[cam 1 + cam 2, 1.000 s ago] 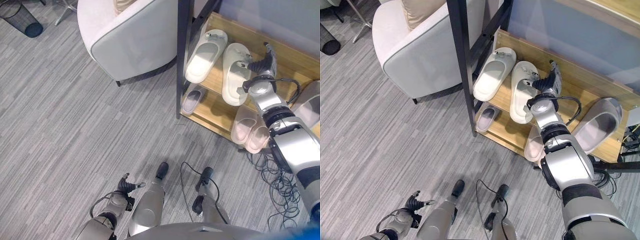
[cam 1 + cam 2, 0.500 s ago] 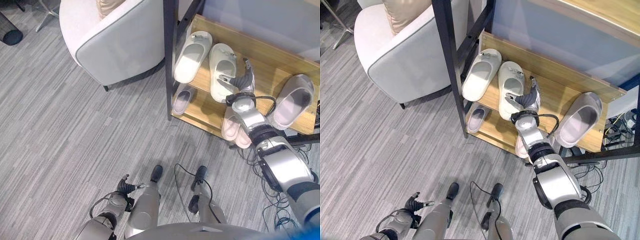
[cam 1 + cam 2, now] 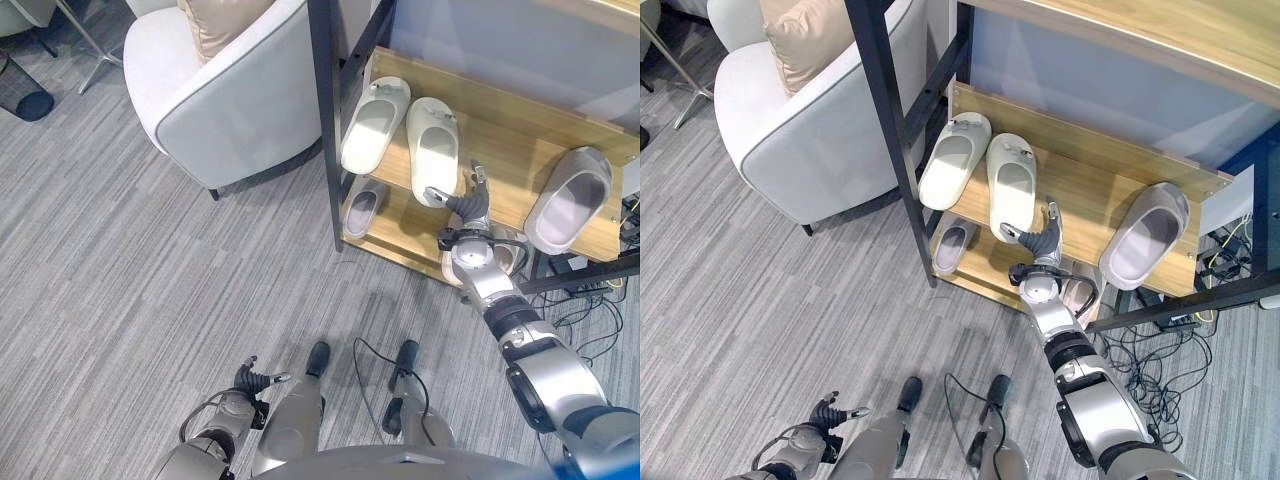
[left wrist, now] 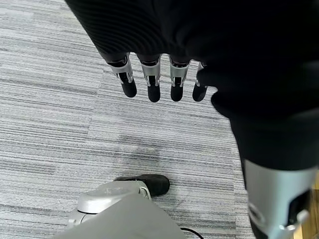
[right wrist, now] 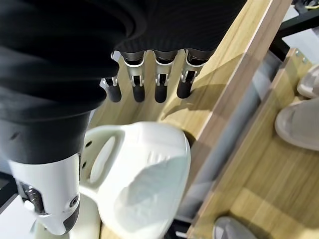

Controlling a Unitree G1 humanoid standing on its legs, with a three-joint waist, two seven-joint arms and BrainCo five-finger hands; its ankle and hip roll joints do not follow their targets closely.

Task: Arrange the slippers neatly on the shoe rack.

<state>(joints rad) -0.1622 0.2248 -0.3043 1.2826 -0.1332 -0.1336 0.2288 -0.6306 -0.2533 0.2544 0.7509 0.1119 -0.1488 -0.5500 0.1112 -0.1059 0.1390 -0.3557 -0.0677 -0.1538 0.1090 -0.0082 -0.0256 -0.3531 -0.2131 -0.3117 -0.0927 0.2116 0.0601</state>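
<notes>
Shoe rack (image 3: 500, 120) shelf: right hand (image 3: 462, 205) now withdrawn from cream slipper (image 3: 433, 150), fingers loosely apart, empty.

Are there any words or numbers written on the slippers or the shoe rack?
No readable text: the white slippers, the grey slipper and the wooden shoe rack carry no words, numbers or signs that can be made out.

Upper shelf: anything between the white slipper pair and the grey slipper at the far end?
Bare wood of the shoe rack between the white pair and the grey slipper; the right hand sits at its front edge.
</notes>
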